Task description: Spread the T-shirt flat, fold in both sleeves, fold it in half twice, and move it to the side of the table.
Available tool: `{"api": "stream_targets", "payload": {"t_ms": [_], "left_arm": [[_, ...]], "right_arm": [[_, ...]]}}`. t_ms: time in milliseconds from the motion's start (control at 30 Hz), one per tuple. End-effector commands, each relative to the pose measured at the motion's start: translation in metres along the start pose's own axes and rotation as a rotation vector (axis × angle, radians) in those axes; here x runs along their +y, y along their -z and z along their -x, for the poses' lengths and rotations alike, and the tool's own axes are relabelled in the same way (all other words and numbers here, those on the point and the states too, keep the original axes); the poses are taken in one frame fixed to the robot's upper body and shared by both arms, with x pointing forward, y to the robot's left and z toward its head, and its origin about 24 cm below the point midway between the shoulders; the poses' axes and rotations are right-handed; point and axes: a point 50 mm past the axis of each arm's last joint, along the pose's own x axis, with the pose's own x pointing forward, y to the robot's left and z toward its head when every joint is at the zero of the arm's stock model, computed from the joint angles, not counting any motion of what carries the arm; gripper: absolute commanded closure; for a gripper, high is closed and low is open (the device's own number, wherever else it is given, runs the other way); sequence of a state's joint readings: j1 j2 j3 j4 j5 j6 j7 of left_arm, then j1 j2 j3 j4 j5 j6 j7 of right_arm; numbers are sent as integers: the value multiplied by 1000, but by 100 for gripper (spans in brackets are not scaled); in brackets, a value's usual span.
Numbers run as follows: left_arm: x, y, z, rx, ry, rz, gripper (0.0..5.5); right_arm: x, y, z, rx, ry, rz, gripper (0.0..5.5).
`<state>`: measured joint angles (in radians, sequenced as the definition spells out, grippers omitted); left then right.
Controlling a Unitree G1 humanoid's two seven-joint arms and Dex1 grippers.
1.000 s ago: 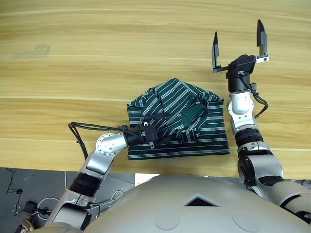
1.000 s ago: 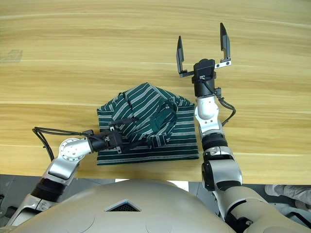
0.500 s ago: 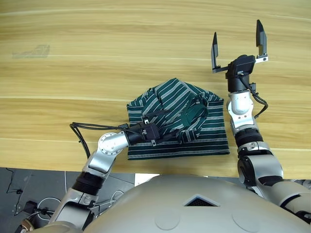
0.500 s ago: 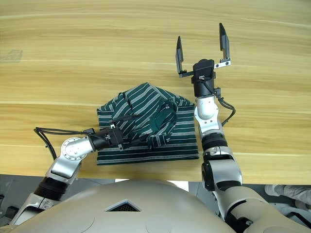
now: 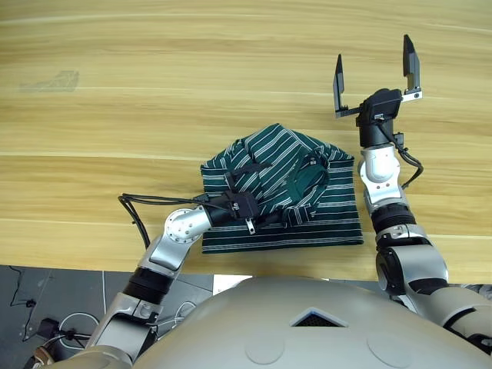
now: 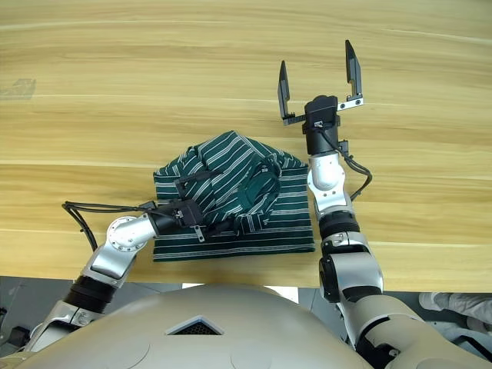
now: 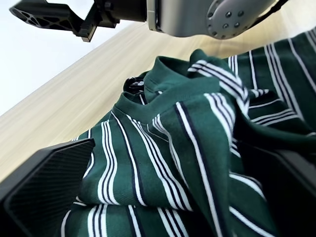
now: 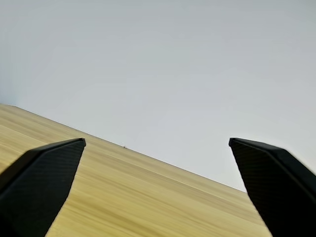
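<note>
A crumpled dark green T-shirt [image 5: 307, 204] with white stripes lies near the front edge of the wooden table [image 5: 154, 92]. My left gripper [image 5: 263, 192] rests low on the shirt's left half. It is open, its fingers [image 7: 44, 185] spread wide with bunched cloth [image 7: 187, 148] and the collar between them. My right gripper [image 5: 372, 52] is held nearly level, tilted slightly up, above the table, just beyond the shirt's far right corner. It is open and holds nothing, with both fingers [image 8: 39, 173] pointing away from me.
Bare wood stretches far, left and right of the shirt. The table's front edge [image 5: 92, 261] runs just below the shirt. A black cable [image 5: 134, 207] loops from my left wrist over the table.
My left gripper has slid to the right, deeper over the shirt, and its upper finger now sits higher on the folds. The right gripper has barely moved.
</note>
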<state>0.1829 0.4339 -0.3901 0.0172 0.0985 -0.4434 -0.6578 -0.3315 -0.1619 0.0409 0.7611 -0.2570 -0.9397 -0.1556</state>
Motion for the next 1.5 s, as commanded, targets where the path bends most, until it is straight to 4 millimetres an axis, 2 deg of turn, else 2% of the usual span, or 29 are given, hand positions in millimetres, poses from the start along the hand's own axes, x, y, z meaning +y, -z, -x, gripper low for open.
{"api": "stream_targets", "payload": {"t_ms": [33,400,567,633,867,1500], "left_arm": [[2,-1,-1,-4,-2,-35,14],[5,-8,2,-81,-15,3,21],[5,-7,1,-74,-14,-3,106],[5,-3,1,-50,-16,-23,106],[4,-2,0,-41,-13,-30,209],[6,2,-5,-38,-15,-35,517]], "right_arm": [[-1,-1,-3,-14,-7,13,10],[0,-1,-2,-15,-14,21,10],[-1,-1,-1,-15,-14,26,10],[-1,-1,-1,-15,-14,27,10],[0,-1,-1,-17,-18,29,10],[2,2,-1,-20,-67,72,10]]}}
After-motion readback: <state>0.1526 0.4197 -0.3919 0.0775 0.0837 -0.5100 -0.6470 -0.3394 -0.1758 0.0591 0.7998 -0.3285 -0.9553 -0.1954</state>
